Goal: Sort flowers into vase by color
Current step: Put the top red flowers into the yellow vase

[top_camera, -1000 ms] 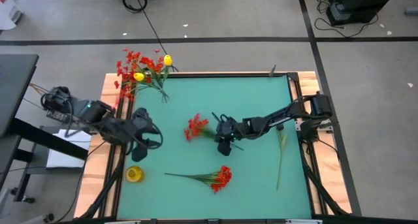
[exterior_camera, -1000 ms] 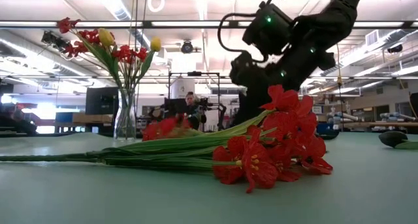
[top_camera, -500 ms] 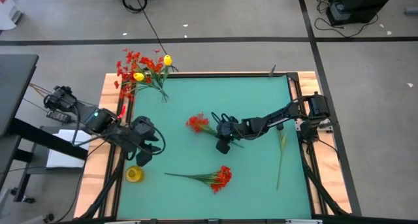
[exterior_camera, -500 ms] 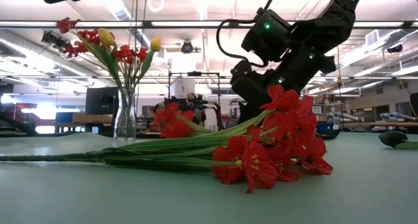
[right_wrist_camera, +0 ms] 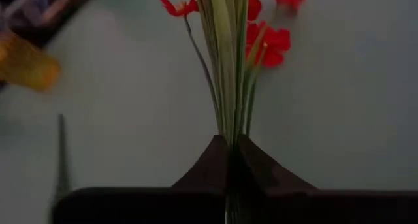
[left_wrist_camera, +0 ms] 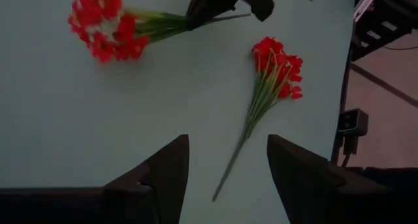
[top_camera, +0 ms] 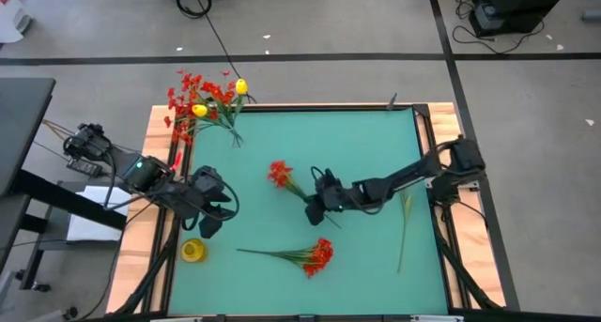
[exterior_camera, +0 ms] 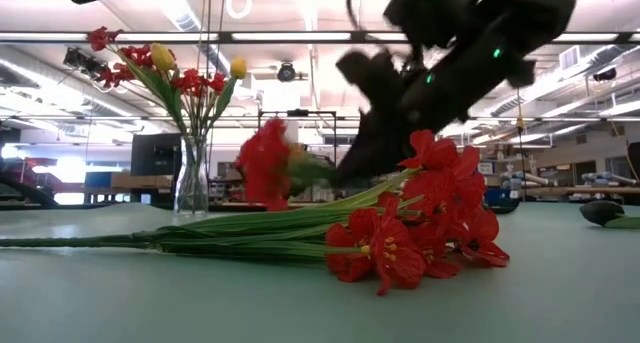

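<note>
While the right gripper (top_camera: pixel 319 207) is pinching the stems of a red spray (top_camera: pixel 279 174) above mid-table, the left gripper (left_wrist_camera: pixel 225 160) is hanging spread and empty near the table's left edge. A second red spray (top_camera: pixel 317 255) is lying on the mat (top_camera: pixel 376 144); the vase (exterior_camera: pixel 191 178) is standing at the far-left corner. Risk: the thin stems slipping or swinging in transit, blossoms snagging flowers already in the vase.

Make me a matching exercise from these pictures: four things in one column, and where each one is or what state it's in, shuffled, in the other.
Things:
1. held red spray
2. loose red spray
3. dark tulip stem
4. left gripper

States:
A. open, holding nothing
B. lying on the mat's right side
C. stems clamped in the right gripper
D. lying flat at the mat's near edge

Pairs: 1-C, 2-D, 3-B, 4-A
</note>
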Controlling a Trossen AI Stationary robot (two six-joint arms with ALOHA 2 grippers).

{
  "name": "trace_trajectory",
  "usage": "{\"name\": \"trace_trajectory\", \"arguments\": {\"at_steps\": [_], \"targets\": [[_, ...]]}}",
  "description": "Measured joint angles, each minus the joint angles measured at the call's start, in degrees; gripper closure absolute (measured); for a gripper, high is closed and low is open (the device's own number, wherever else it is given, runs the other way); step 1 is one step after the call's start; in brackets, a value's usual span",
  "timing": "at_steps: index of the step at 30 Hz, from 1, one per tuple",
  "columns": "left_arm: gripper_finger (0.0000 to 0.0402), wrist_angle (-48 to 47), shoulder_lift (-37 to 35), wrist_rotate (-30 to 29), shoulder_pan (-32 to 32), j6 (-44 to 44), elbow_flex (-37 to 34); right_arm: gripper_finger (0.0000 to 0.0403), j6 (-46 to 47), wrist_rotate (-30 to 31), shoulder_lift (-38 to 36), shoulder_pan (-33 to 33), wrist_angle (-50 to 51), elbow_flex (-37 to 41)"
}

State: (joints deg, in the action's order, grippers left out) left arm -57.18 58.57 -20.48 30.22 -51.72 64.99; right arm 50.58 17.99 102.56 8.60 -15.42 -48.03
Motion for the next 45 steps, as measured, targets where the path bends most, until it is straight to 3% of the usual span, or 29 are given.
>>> {"name": "trace_trajectory", "arguments": {"at_steps": [7,11,18,23,30,38,45], "targets": [[0.0191,3.27,0.0,-0.06,-0.02,1.9,0.0,0.0383,1.8,11.93,-6.18,6.85,-2.15,-0.02],[0.0191,5.86,0.0,-3.08,-0.02,3.42,0.02,0.0383,0.65,18.08,-9.01,9.84,-3.09,-0.02],[0.0191,13.27,0.0,-9.23,2.46,5.06,0.02,0.0383,-9.89,21.85,-11.91,12.84,-12.37,-0.04],[0.0191,18.15,0.0,-16.62,4.69,6.36,0.02,0.0383,-21.13,20.21,-12.78,13.09,-25.31,-0.07],[0.0191,28.19,3.27,-25.32,4.12,12.74,0.04,0.0384,-34.06,12.84,-12.78,12.77,-39.85,-0.07],[0.0191,52.55,11.91,-25.55,0.52,29.35,0.02,0.0385,-35.31,2.97,-12.76,10.71,-47.06,-0.11],[0.0191,60.82,15.9,-23.09,-2.76,31.58,0.02,0.0385,-35.15,-3.51,-12.76,9.5,-46.93,-0.11]]}}
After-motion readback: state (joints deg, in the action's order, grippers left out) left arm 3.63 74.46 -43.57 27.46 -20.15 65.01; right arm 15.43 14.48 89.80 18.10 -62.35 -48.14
